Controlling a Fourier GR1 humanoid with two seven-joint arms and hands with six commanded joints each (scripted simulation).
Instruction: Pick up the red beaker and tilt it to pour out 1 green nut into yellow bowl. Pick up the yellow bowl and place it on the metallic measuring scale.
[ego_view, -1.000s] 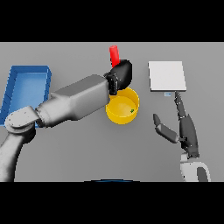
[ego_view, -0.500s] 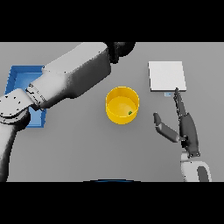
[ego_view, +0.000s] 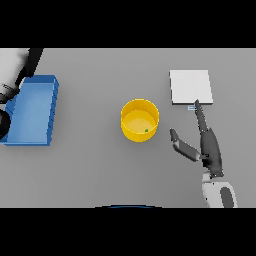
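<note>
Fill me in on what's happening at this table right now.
Nothing is being held at the moment. The yellow bowl sits mid-table with a green nut inside, so the pour looks done. The right hand rests open just right of the bowl, fingers pointing toward the metallic scale, which has nothing on it yet. The left arm is over by the blue tray; its hand and the red beaker are out of view.

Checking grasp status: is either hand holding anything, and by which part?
Nothing visibly held. The right hand is open beside the yellow bowl; the left hand is out of view.
</note>
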